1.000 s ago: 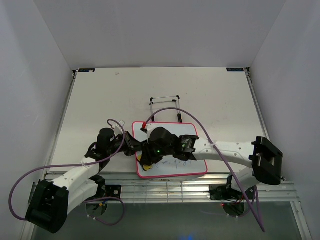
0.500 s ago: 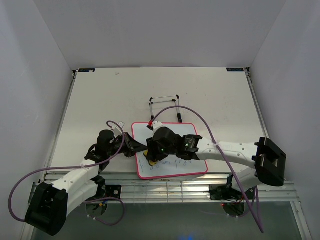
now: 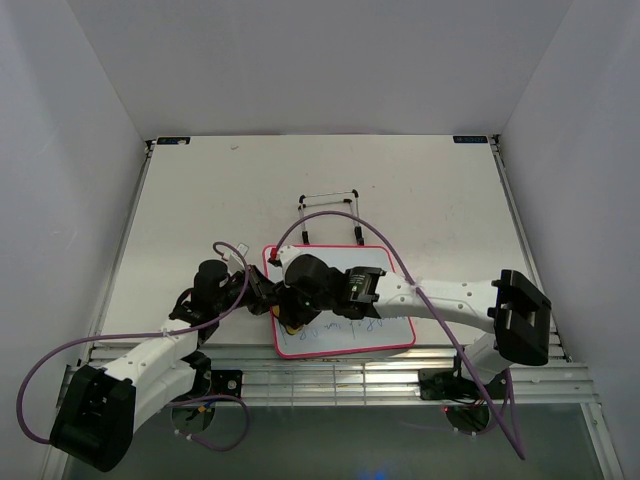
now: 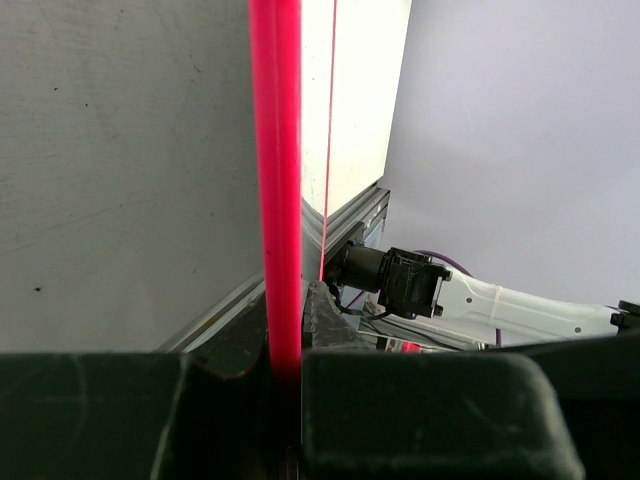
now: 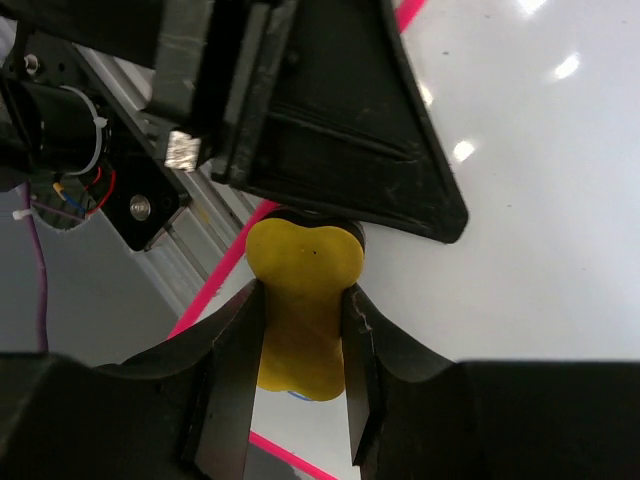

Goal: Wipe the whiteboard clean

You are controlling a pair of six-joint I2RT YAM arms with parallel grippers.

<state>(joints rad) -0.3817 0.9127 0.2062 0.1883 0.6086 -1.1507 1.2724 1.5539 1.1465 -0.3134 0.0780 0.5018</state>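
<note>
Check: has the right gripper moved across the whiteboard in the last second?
Yes. The right gripper has swung left, toward the whiteboard's left edge, judged against the wire stand behind it.

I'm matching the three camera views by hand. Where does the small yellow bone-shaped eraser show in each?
Top external: small yellow bone-shaped eraser, a sliver on the near-left part of the glossy rectangular whiteboard, under the right arm.
Left wrist: not in it.
Right wrist: centre, clamped between the right pincer's fingers.
Shared landmark: the whiteboard's pink-red frame, seen in all three.
</note>
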